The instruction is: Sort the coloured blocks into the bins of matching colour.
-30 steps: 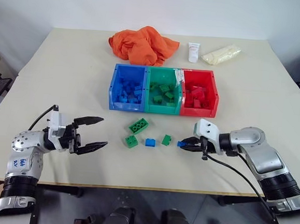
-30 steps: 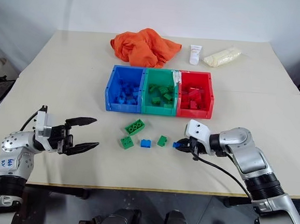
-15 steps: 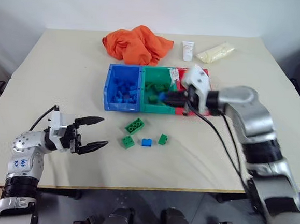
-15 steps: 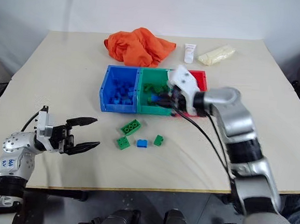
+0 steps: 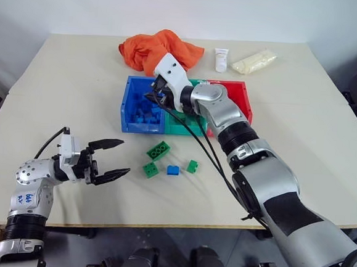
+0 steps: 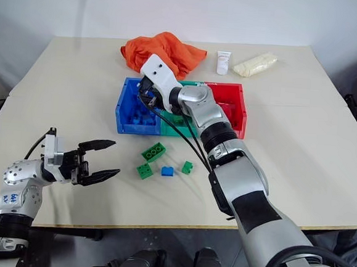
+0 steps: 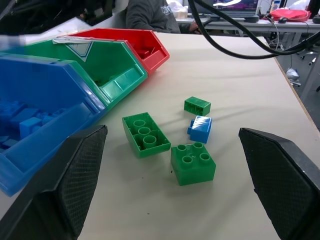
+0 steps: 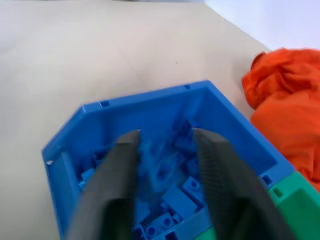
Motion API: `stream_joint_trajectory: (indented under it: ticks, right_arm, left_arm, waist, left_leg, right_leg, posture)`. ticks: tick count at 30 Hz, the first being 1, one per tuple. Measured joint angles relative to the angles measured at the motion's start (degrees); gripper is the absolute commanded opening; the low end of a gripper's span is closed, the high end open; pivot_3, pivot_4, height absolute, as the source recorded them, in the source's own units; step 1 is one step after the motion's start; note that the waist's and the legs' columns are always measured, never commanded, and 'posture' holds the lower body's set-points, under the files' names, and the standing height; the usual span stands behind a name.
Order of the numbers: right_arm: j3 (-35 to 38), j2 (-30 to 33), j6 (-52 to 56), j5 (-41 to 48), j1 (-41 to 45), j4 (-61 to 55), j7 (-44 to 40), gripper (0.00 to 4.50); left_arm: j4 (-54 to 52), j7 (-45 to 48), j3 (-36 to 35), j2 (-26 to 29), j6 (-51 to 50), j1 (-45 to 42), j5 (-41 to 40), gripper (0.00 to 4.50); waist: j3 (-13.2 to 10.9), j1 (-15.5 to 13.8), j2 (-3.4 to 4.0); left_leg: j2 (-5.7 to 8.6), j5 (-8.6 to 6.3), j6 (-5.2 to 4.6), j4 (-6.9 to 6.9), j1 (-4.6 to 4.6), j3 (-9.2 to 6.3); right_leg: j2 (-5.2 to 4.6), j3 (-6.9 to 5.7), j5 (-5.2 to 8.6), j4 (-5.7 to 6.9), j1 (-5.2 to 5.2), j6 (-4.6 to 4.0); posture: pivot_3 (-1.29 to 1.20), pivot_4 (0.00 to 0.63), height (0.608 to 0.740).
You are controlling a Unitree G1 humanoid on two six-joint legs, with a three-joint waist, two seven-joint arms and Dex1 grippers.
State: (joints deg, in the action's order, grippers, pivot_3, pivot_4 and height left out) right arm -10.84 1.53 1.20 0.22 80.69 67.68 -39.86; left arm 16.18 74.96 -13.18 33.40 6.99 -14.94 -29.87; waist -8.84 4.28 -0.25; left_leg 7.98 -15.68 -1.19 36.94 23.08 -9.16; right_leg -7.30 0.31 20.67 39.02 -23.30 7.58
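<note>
My right gripper (image 5: 151, 97) hangs over the blue bin (image 5: 128, 112), its fingers (image 8: 120, 170) apart. A blurred blue block (image 8: 161, 167) shows between and below them, above the blue blocks inside. The green bin (image 7: 117, 75) and red bin (image 7: 152, 55) adjoin the blue one. On the table in front of the bins lie a long green block (image 5: 160, 149), a square green block (image 5: 152, 169), a small blue block (image 5: 174, 169) and a small green block (image 5: 192, 166). My left gripper (image 5: 124, 157) stands open and empty, level, just left of these loose blocks.
An orange cloth (image 5: 160, 50), a white tube (image 5: 221, 59) and a pale bag (image 5: 253, 61) lie behind the bins. The right arm's black cables (image 5: 193, 138) trail from the green bin down past the loose blocks. The table's front edge is nearer me than my left gripper.
My right arm swung up and to the left from the table's front right to above the blue bin, carrying a small blue block, and its fingers have parted. The left gripper stayed put.
</note>
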Motion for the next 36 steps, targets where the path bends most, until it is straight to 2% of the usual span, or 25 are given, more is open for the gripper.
stream_joint_trajectory:
  ticks: [4,6,9,11,13,16,20,22,25,29,36]
  right_arm:
    - [1.2,0.0,-2.4,-0.7,0.1,1.6,0.3,4.24]
    - [2.2,1.1,-3.8,-0.5,-0.2,-0.1,-1.9,4.24]
    - [3.1,4.9,-5.0,0.9,-3.2,-8.6,-7.8,4.24]
    - [3.3,7.3,-3.8,2.1,-7.5,-16.3,-11.9,4.24]
    - [2.4,11.5,-0.9,4.0,-15.8,-28.2,-17.8,4.24]
    - [1.5,20.8,5.1,6.9,-29.7,-45.8,-25.9,4.24]
    - [3.6,33.6,15.8,12.8,-40.9,-63.6,-32.3,4.24]
    - [5.9,38.8,19.5,15.1,-45.0,-68.9,-33.8,4.24]
    - [10.0,47.1,22.6,16.8,-52.5,-72.4,-35.1,4.24]
    - [13.1,52.6,22.9,16.9,-58.2,-72.4,-35.5,4.24]
    - [11.6,52.7,22.9,16.9,-58.0,-72.5,-34.6,4.24]
  left_arm:
    - [0.0,-0.2,0.0,0.0,0.0,0.0,0.0,4.5]
    - [0.1,0.1,0.1,0.0,0.0,-0.3,0.0,4.5]
    - [0.6,0.4,0.2,0.0,0.1,-1.0,0.0,4.5]
    - [1.0,0.8,0.4,0.0,0.1,-1.7,0.0,4.5]
    - [1.8,1.0,0.5,0.0,0.2,-2.6,0.0,4.5]
    - [3.2,1.4,0.7,-0.1,0.3,-2.9,0.0,4.5]
    - [4.2,2.3,1.1,-0.6,0.5,-3.5,0.0,4.5]
    - [4.5,2.6,1.2,-0.7,0.5,-3.7,0.0,4.5]
    - [4.7,3.0,1.1,-0.6,0.5,-3.6,0.0,4.5]
    - [4.9,3.4,1.0,-0.6,0.5,-3.6,0.0,4.5]
    - [4.9,3.6,0.9,-0.6,0.5,-3.6,0.0,4.5]
  waist:
    - [0.0,0.7,0.0]
    - [0.0,0.8,0.0]
    - [0.0,0.8,-0.01]
    - [0.0,0.7,-0.05]
    - [0.1,0.4,-0.1]
    - [0.1,-0.3,-0.09]
    - [0.0,-1.1,-0.08]
    - [0.0,-1.2,-0.09]
    - [0.0,-1.7,-0.09]
    - [0.0,-2.3,-0.09]
    - [0.0,-2.8,-0.1]
  left_leg:
    - [-0.01,0.0,0.04,0.0,0.01,0.0]
    - [-0.01,0.01,0.05,0.02,0.01,0.0]
    - [-0.02,0.01,0.05,0.04,0.01,-0.02]
    - [-0.01,0.01,0.05,0.08,0.02,-0.03]
    - [0.02,0.0,0.04,0.13,0.05,-0.13]
    - [0.16,-0.05,-0.05,0.13,0.22,-0.15]
    - [0.12,-0.05,-0.06,0.13,0.23,0.04]
    - [0.05,-0.05,-0.06,0.13,0.23,0.18]
    - [0.04,-0.06,-0.08,0.15,0.21,0.3]
    - [-0.05,-0.06,-0.09,0.13,0.21,0.49]
    - [-0.07,-0.06,-0.1,0.17,0.2,0.54]
  right_leg:
    - [0.0,0.01,0.0,0.12,-0.12,0.0]
    - [-0.01,0.01,0.0,0.15,-0.18,0.0]
    - [-0.01,0.01,-0.01,0.16,-0.17,0.01]
    - [-0.02,0.01,-0.01,0.15,-0.15,0.02]
    - [-0.03,0.02,-0.03,0.09,-0.12,0.05]
    - [-0.12,0.0,-0.03,0.03,-0.14,0.06]
    - [-0.13,-0.02,-0.03,-0.36,-0.12,0.06]
    - [-0.12,-0.03,-0.02,-0.51,-0.09,0.07]
    - [-0.12,-0.01,-0.02,-0.68,-0.03,0.07]
    - [-0.1,-0.02,-0.02,-0.92,0.02,0.07]
    - [-0.11,-0.03,-0.03,-1.04,0.11,0.07]
  posture:
    - [0.0,0.15,0.74]
    - [0.0,0.15,0.74]
    - [0.0,0.15,0.74]
    - [0.0,0.15,0.74]
    - [0.0,0.15,0.74]
    - [0.0,0.15,0.74]
    - [0.0,0.15,0.74]
    - [0.0,0.15,0.74]
    - [0.0,0.15,0.74]
    - [0.0,0.15,0.74]
    - [0.0,0.15,0.74]
